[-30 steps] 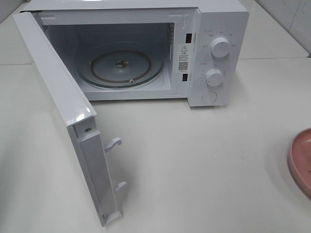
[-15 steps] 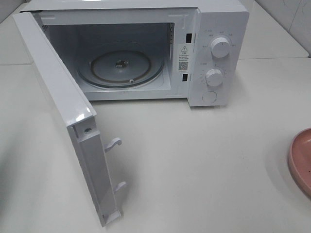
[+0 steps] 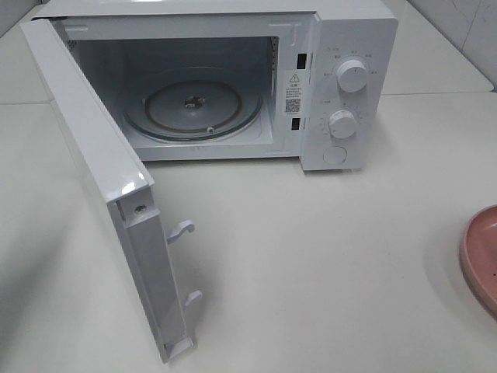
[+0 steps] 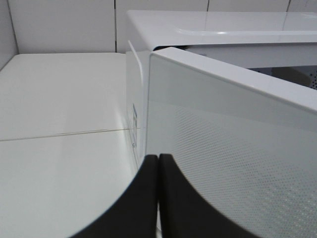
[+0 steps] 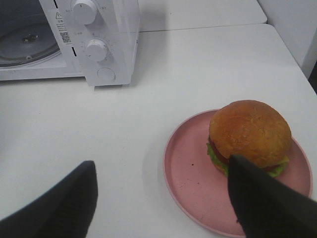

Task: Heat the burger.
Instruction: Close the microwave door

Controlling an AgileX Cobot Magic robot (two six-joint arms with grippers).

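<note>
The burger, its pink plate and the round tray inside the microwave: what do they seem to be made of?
The burger has an evenly glossy bun and very tidy layers, so it may be a plastic model, though real bread cannot be ruled out. The plate looks like matte pink plastic or glazed ceramic; the look leaves it open. The tray looks like clear glass: the centre hub shows through it.

A kitchen-like setup: a white microwave (image 3: 233, 78) with two dials stands open on a plain white counter (image 3: 326, 256), white wall tiles (image 4: 59, 25) run behind it, and a pink plate (image 5: 198, 168) sits nearby
</note>
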